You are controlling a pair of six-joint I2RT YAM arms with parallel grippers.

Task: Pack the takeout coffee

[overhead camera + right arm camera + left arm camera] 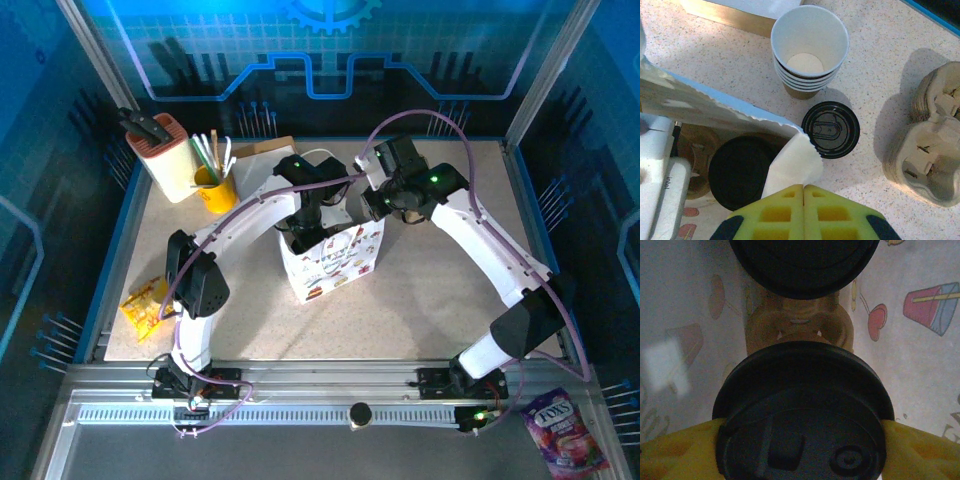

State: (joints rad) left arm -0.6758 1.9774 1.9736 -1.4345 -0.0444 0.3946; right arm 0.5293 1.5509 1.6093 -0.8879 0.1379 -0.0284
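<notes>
Fingers of the left gripper (pixel 800 450) press either side of a black-lidded takeout coffee cup (pixel 805 405), seated beside a second lidded cup (pixel 802 265) in a beige moulded-pulp carrier (pixel 800 325) inside the white printed paper bag (pixel 335 260). The right gripper (pixel 803 195), fingers pressed together, pinches the bag's rim; empty stacked paper cups (pixel 810 45) and a loose black lid (pixel 830 129) stand beyond.

I record a lidded cup (pixel 802 410) upright inside the bag (pixel 920 365), with a second lidded cup (pixel 802 265) just beyond. Empty cups (pixel 810 45) are stacked on the surface (pixel 880 65), with a loose lid (pixel 831 129) beside them.
</notes>
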